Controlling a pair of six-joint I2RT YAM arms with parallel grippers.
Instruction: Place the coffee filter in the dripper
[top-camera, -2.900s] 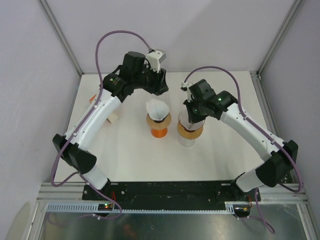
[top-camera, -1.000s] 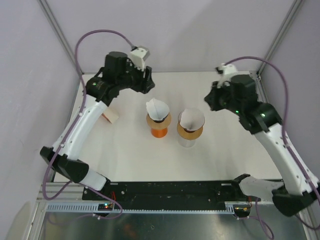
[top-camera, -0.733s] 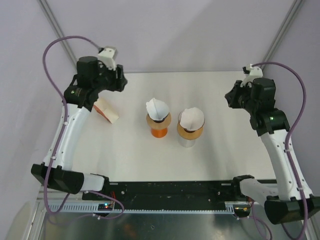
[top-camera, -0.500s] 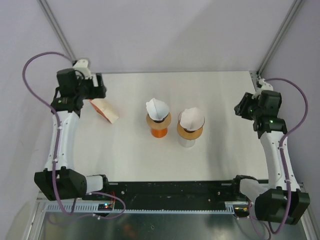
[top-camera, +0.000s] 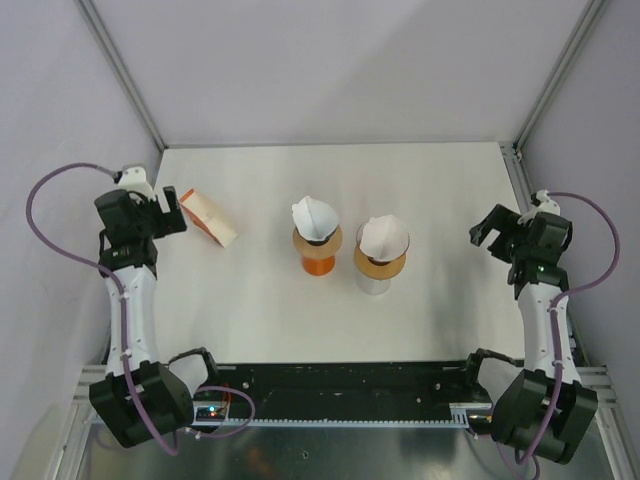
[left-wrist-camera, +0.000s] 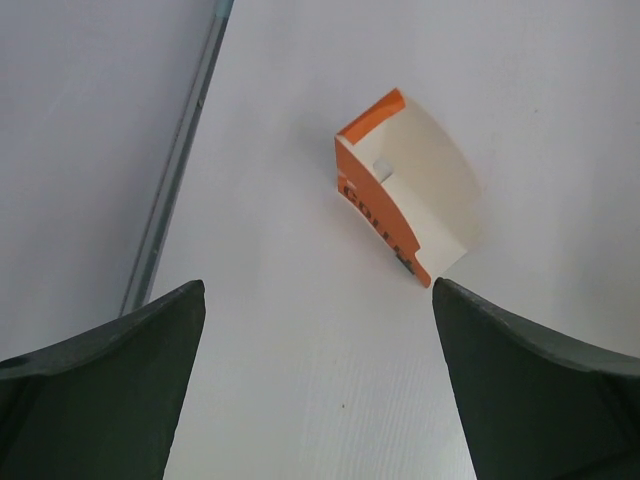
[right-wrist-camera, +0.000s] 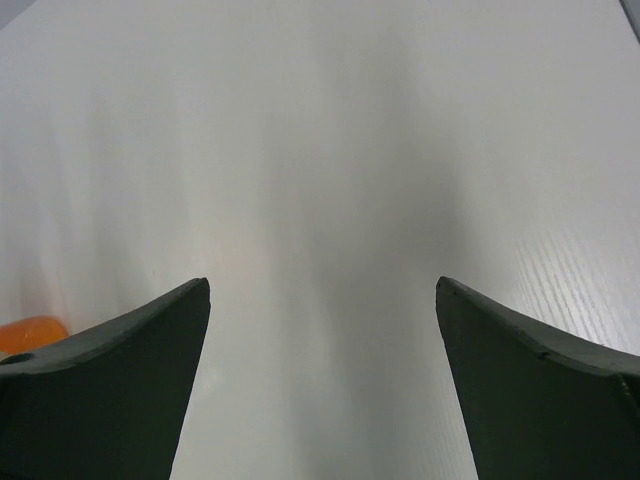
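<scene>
Two drippers stand mid-table. The orange dripper (top-camera: 318, 258) holds a white coffee filter (top-camera: 312, 217). The clear amber-rimmed dripper (top-camera: 377, 270) to its right holds another white filter (top-camera: 384, 235). My left gripper (top-camera: 172, 211) (left-wrist-camera: 318, 286) is open and empty at the table's left edge, its fingers pointing at the filter box. My right gripper (top-camera: 485, 228) (right-wrist-camera: 322, 282) is open and empty at the right edge, over bare table. Both grippers are well away from the drippers. An orange sliver (right-wrist-camera: 28, 333) shows at the left edge of the right wrist view.
An orange and white filter box (top-camera: 209, 217) (left-wrist-camera: 404, 199) lies on its side at the left, just ahead of the left gripper. Metal frame posts (top-camera: 535, 100) and walls bound the table at the back and both sides.
Both arms have drawn back from the drippers to the table's outer edges. Both grippers have opened. A filter now sits in the clear dripper.
</scene>
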